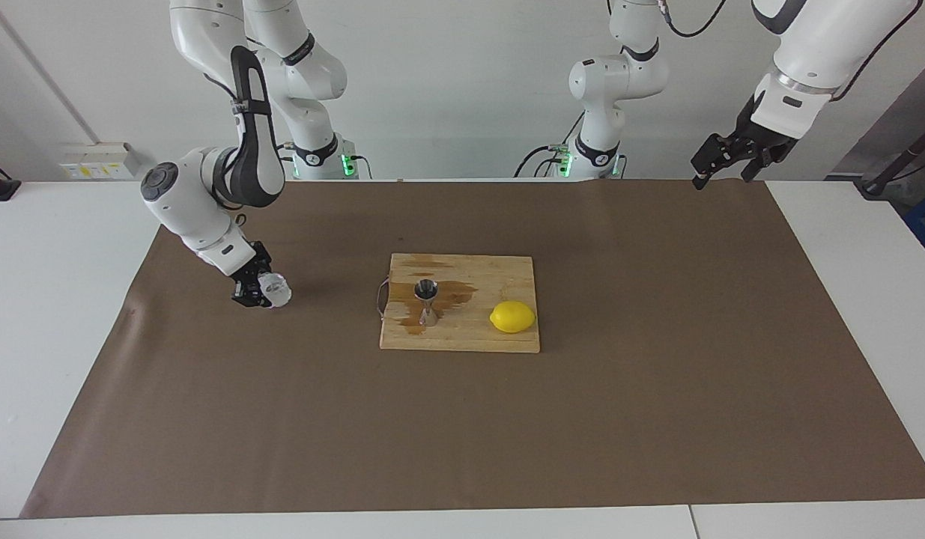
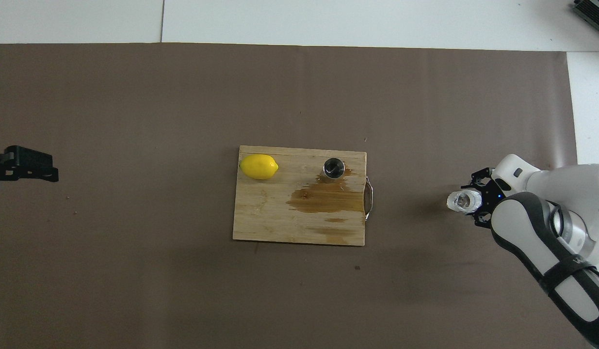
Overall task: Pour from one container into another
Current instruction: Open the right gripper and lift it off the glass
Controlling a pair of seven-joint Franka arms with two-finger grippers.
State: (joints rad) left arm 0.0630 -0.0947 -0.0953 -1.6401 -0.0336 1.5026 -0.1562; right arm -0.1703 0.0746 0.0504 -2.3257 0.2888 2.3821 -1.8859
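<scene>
The small clear faceted cup [image 1: 274,290] [image 2: 462,201] is low over the brown mat, well away from the board toward the right arm's end, upright with its mouth up. My right gripper [image 1: 260,293] [image 2: 475,202] is right at the cup; whether it still grips the cup I cannot tell. The steel hourglass jigger [image 1: 427,301] [image 2: 333,167] stands upright on the wooden cutting board [image 1: 477,338] [image 2: 270,218], at its handle end. My left gripper [image 1: 722,166] [image 2: 23,166] waits open, high over the mat's edge at the left arm's end.
A yellow lemon [image 1: 512,317] [image 2: 259,166] lies on the board's other end. A brown wet stain [image 2: 323,198] spreads over the board next to the jigger. A wire handle [image 2: 369,198] sticks out from the board toward the cup.
</scene>
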